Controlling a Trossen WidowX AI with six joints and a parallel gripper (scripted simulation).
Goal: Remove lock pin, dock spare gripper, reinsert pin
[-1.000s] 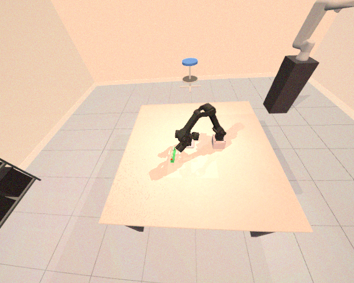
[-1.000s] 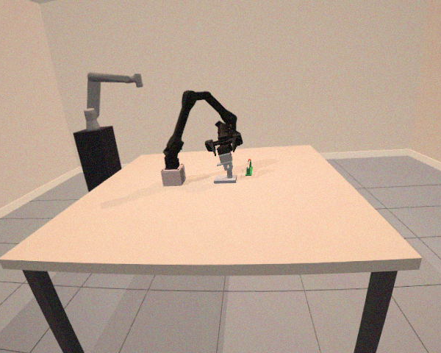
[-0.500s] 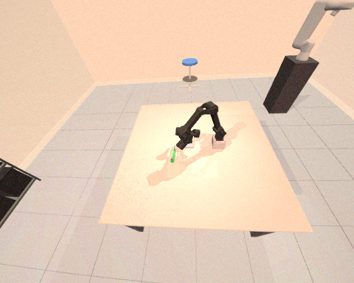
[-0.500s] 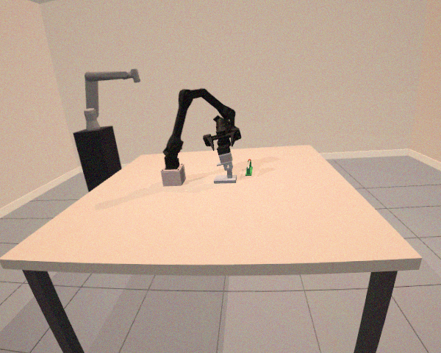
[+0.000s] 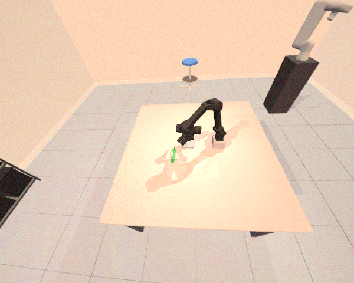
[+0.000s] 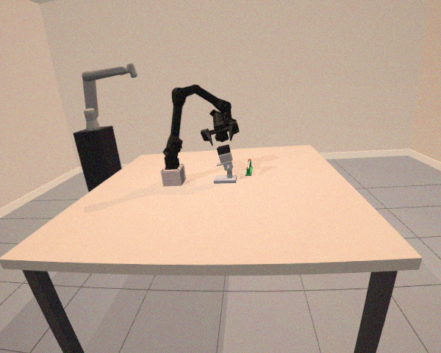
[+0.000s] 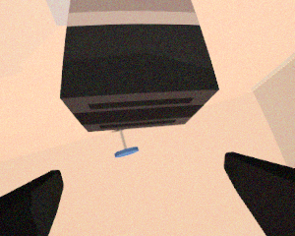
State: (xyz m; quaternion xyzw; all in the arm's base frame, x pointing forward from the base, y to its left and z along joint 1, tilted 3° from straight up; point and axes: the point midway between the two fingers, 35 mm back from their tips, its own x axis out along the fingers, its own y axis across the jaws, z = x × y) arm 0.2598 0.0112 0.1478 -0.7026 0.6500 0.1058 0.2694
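Note:
The mount has a flat pale base (image 5: 187,145) (image 6: 220,179) and a short grey post (image 6: 229,173). The spare gripper (image 6: 225,156) (image 7: 138,59), grey with a black end, stands tilted above the post. A thin grey part (image 6: 219,165) sticks out at its lower side. Whether its spigot is seated in the socket is too small to tell. My gripper (image 6: 221,142) (image 7: 146,170) is open and empty, just above the spare gripper's black end, with a gap between. A green piece (image 5: 173,155) (image 6: 248,170) with a red tip stands beside the mount; I cannot tell if it is the lock pin.
The arm's base sits on a pinkish block (image 5: 219,143) (image 6: 173,176) beside the mount. The wooden table (image 5: 232,197) (image 6: 220,228) carries all of this. Off the table stand a blue stool (image 5: 189,61) (image 7: 126,152) and a grey arm on a black pedestal (image 5: 288,85) (image 6: 98,155).

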